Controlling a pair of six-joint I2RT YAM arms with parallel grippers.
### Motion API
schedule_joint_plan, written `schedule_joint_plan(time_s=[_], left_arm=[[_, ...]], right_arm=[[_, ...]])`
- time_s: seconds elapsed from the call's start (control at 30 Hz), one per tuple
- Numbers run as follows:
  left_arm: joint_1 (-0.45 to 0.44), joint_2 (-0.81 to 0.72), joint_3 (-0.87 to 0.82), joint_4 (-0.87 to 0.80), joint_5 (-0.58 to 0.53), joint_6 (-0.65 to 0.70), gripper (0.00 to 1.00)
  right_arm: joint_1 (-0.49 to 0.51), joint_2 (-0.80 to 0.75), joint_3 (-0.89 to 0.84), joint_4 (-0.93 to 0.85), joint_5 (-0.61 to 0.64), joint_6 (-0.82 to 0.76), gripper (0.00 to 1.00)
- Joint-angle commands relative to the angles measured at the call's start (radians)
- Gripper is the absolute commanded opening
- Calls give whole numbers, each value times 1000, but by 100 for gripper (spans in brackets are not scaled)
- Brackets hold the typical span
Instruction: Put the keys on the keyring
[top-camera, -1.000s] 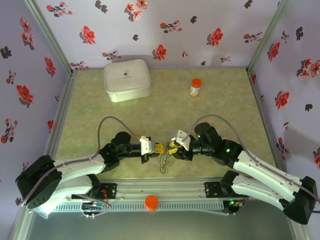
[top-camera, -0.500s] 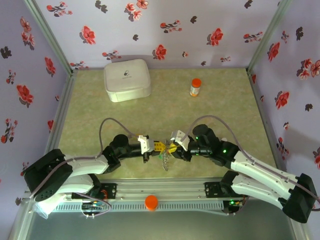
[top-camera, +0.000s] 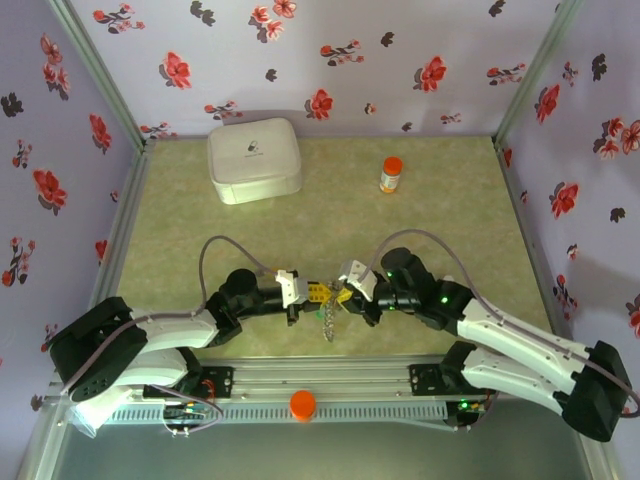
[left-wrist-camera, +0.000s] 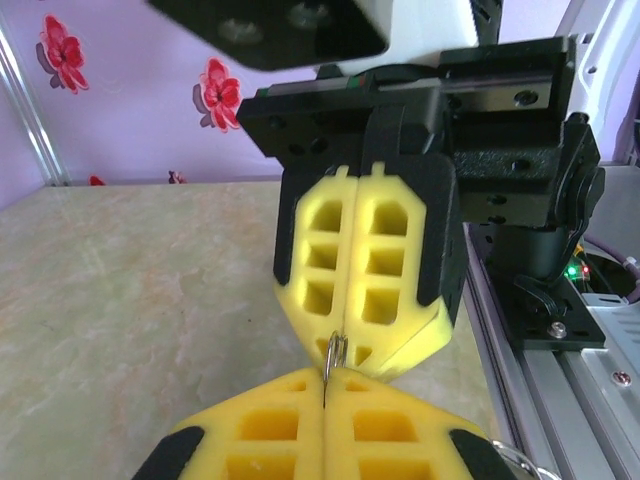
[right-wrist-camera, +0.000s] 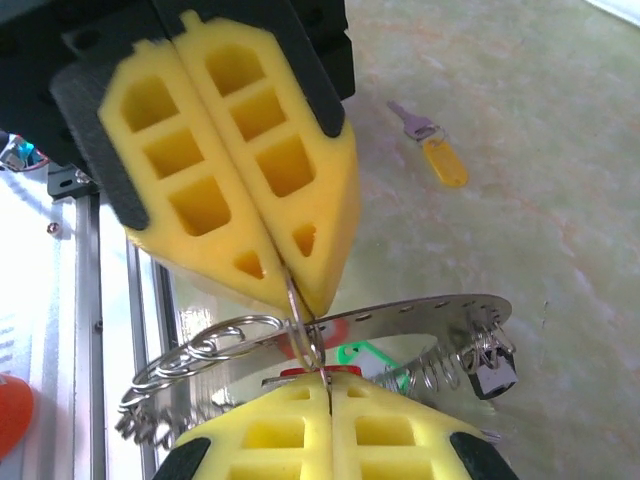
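Keyring (top-camera: 328, 316) first: its thin wire loop is now pinched from both sides. The right gripper (left-wrist-camera: 348, 342) has just brought its yellow fingers together on the loop, where a second ago they stood apart. It has also eased in until its tips nearly meet those of the left gripper (right-wrist-camera: 288, 280), which was already clamped on the same loop and has not let go. The rest of the bundle, coiled rings, a curved metal strip and a small spring, hangs just below the two sets of tips.

A green tag (right-wrist-camera: 355, 355) and a red tag (right-wrist-camera: 305, 372) show right at the right gripper's fingertips, in among the rings. Whether those keys are already threaded on I cannot tell from this close, cluttered view. The yellow key (right-wrist-camera: 440, 160) lies loose on the table beyond the left gripper, well apart from both tools.

With two holds on the loop, the arms look set to spread or steady it for threading. The yellow key, at least, is not yet on.
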Motion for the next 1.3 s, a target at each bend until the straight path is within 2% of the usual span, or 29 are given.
schedule_joint_plan(time_s=[0.0,0.1,0.17,0.23,0.37,0.5,0.7,0.8,1.1,1.27], left_arm=[[-22,-4,58,87,16,-2,0],[-24,-13,59,87,12,11,0],[-24,-18,53,81,6,20,0],[-24,-17,46,78,2,25,0],[-24,-6,42,81,4,19,0],[-24,4,40,87,-1,23,0],[-24,67,7,195,-19,-26,0],[-24,89,1,257,-17,-52,0],[-25,87,5,257,-7,-70,0],[-26,84,7,257,-2,-74,0]], right_arm=[[0,37,20,48,-11,-6,0],[0,29,19,37,-15,-6,1],[0,-7,10,23,9,-7,9],[-1,-62,-10,28,33,-4,22],[0,-119,-33,52,34,8,33],[0,-138,-40,71,61,39,35],[0,-239,-162,266,129,139,38],[-1,-240,-176,284,122,163,38],[-1,-215,-183,313,92,172,40],[0,-190,-174,317,47,168,34]])
